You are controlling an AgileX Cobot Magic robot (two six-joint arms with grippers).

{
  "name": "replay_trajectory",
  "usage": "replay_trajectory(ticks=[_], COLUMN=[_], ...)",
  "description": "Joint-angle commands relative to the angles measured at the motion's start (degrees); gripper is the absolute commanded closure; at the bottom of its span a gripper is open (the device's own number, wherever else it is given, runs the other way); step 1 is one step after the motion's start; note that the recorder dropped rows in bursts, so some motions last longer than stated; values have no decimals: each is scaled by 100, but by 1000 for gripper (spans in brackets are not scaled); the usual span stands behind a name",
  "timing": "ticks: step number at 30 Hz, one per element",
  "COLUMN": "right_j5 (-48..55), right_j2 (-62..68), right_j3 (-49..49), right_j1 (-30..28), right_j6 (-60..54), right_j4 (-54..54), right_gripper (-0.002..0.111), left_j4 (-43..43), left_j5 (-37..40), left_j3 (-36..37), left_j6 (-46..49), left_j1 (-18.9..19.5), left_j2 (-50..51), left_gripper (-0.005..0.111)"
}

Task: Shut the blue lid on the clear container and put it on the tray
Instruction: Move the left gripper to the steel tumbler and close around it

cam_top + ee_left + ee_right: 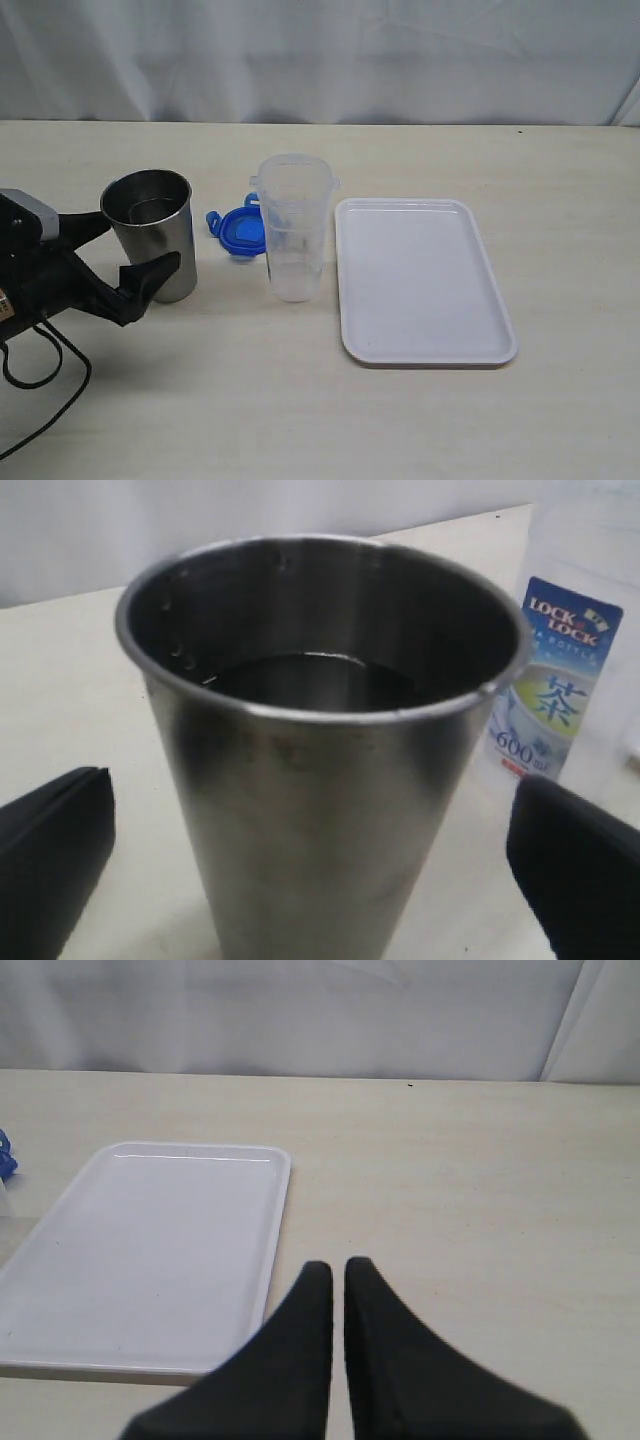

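**A:** Which step was in hand?

**B:** The first, by my reading. The blue lid (240, 228) lay flat on the table just left of centre, partly behind the clear container (293, 230). That stood upright and open-topped, just left of the tray (425, 300), so nothing was closed or placed yet.

**A:** And the arms?

**B:** The left gripper (140, 245) sat low at the left edge of the frame. Its jaws were wide apart, straddling the steel cup (150, 225), one finger behind it and one in front. I couldn't tell whether either touched it. The right gripper (338, 1290) showed only in its own wrist view, jaws pressed together on nothing, near the tray.

**A:** What did the next move call for?

**B:** Probably dealing with the cup first, since it crowded the lid. After that, the job was to take the lid from the narrow gap, seat it squarely on the container's rim and press the flaps down.
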Motion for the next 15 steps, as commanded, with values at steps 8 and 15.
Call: replay_trajectory(ticks=[8,15], right_j5=[4,4], right_j2=[-33,-33], right_j3=[18,18], right_j1=[-2,-2], right_j6=[0,0], right_j4=[-2,-2], right_gripper=[104,104], left_j4=[113,457], left_j5=[-91,-91], left_j3=[-498,-948], left_j6=[11,-251], left_j1=[6,6], left_j2=[416,618], left_gripper=[3,3])
